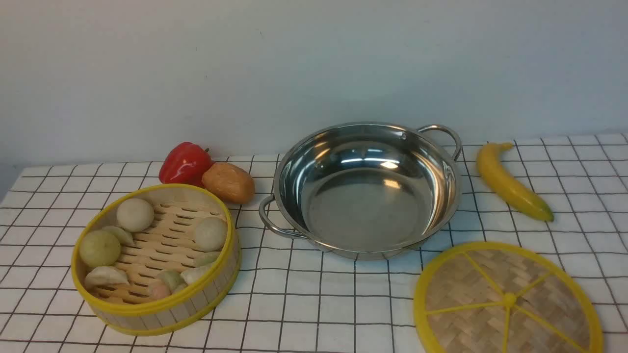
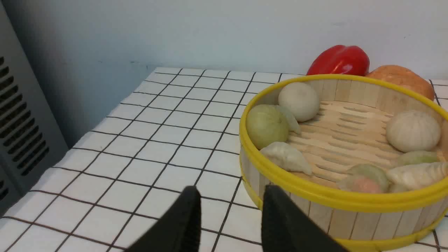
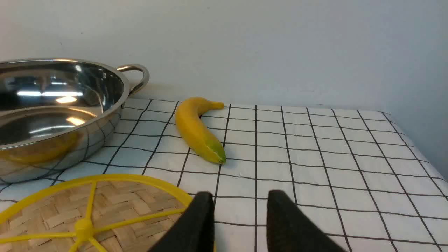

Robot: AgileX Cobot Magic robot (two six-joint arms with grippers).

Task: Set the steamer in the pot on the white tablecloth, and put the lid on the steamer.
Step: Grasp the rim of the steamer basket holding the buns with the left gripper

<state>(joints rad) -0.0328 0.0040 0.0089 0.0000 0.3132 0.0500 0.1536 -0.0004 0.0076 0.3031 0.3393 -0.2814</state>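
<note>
Steamer (image 1: pixel 162 306) upright on the white tablecloth (image 1: pixel 319 304) at the near left, pale buns and dumplings inside, apart from the pot (image 1: pixel 363 215). Pot mid-cloth, nearer the wall. Lid (image 1: pixel 508 299) flat on the cloth at the near right, just in front of the pot. Red pepper (image 1: pixel 184 164) and brown roll (image 1: pixel 228 182) behind the steamer; banana (image 1: pixel 510 184) right of the pot. Left gripper (image 2: pixel 231 192) raised beside the steamer's wall, fingers apart, nothing between. Right gripper (image 3: pixel 239 197) well above the table, short of the lid, fingers likewise apart.
</note>
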